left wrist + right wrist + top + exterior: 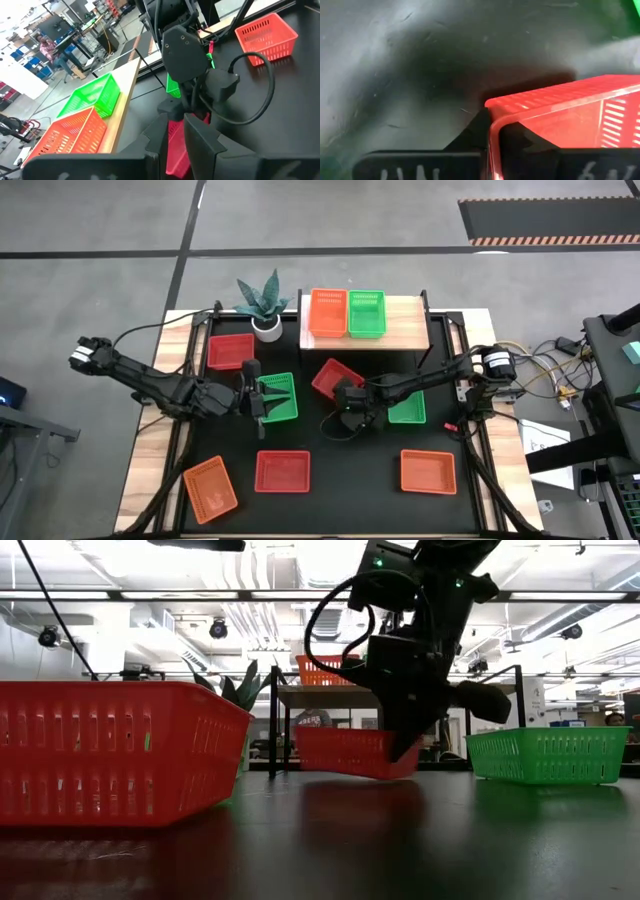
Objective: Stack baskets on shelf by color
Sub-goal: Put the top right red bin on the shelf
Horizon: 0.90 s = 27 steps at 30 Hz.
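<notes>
The pale-wood shelf (405,320) at the far side carries an orange basket (328,312) and a green basket (366,313) side by side. My right gripper (350,398) is shut on a red basket (335,378) at the mat's middle; that basket also shows in the low view (345,752). My left gripper (264,397) is open over the left edge of a green basket (280,396) that lies on the mat. More baskets lie on the mat: red (231,351), green (408,410), red (282,471), orange (210,488) and orange (428,471). My right gripper holds the red basket by the rim of one wall (491,127), near a corner. One finger (470,137) is outside the wall and one (530,142) inside. The fingers point down from above. The basket is tilted; whether its low edge (392,774) touches the mat, I cannot tell.
A potted plant (262,305) stands at the far left, beside the shelf. Only the right arm's gripper is at the mat's middle; the left one is off to the left. The shelf's right third is bare wood. Cables and a bench stand off the table's right side.
</notes>
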Tool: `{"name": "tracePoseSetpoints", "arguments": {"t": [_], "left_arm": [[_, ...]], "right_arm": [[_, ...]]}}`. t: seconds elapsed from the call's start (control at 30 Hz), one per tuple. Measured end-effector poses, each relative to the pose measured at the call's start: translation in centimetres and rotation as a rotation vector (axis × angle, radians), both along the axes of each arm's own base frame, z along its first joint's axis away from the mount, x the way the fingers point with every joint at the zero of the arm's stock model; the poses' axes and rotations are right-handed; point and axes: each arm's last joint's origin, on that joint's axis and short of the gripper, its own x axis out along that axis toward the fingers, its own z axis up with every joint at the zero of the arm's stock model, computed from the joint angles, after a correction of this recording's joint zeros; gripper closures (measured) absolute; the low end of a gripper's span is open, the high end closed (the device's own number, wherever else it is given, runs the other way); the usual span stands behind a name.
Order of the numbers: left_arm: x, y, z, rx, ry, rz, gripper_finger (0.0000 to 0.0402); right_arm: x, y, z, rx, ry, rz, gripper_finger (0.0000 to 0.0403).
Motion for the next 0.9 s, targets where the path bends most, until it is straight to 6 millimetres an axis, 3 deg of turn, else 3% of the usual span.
{"name": "tracePoseSetpoints", "arguments": {"t": [0.2,0.33,0.63,0.9], "left_arm": [[0.0,0.0,0.1,-0.003,-0.005,0.001,0.0357],[0.1,0.0,0.2,-0.009,-0.02,0.001,0.0357],[0.1,0.0,0.3,-0.014,-0.033,0.001,0.0357],[0.1,0.0,0.4,-0.02,-0.041,0.001,0.0357]], "right_arm": [[-0.3,2.2,1.0,0.083,-0.047,-0.133,0.0394],[0.2,4.7,3.0,0.14,-0.087,-0.224,0.0394],[0.6,9.0,10.9,0.113,-0.175,-0.345,0.0394],[-0.9,8.2,17.3,0.053,-0.178,-0.488,0.0394]]}}
